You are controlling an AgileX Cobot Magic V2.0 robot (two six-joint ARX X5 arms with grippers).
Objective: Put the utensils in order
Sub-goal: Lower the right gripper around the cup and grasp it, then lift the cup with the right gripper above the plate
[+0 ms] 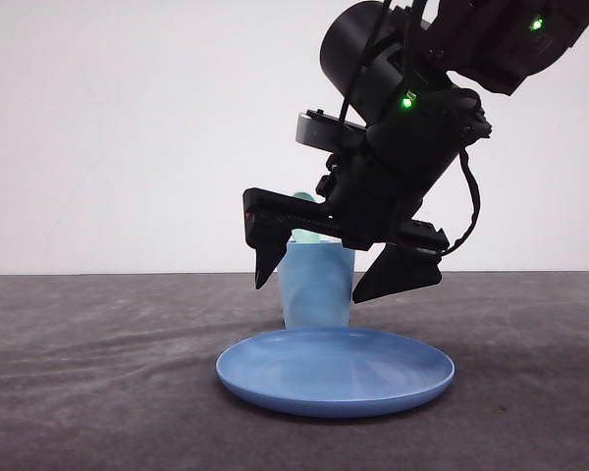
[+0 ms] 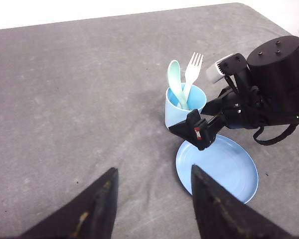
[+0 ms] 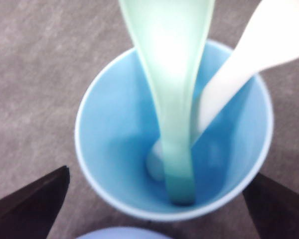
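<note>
- We see the grey table [image 2: 79, 99] carrying everything, the things grouped toward its right side in the left wrist view.
- Our right gripper [image 1: 346, 267] hangs over the cup with its jaws spread wide and nothing between them.
- Our left gripper [image 2: 152, 206] hovers well apart from the cup, jaws apart and empty.
- The blue round plate [image 1: 336, 373] lies bare, just beside the cup.
- The light blue cup [image 2: 184, 105] stands upright.
- The mint-green spoon [image 2: 175, 79] and white fork [image 2: 192, 74] both stand handle-down inside that cup, leaning together.
- We judge the organizing essentially finished; only closing the right gripper on the cup and shifting it seems left.
</note>
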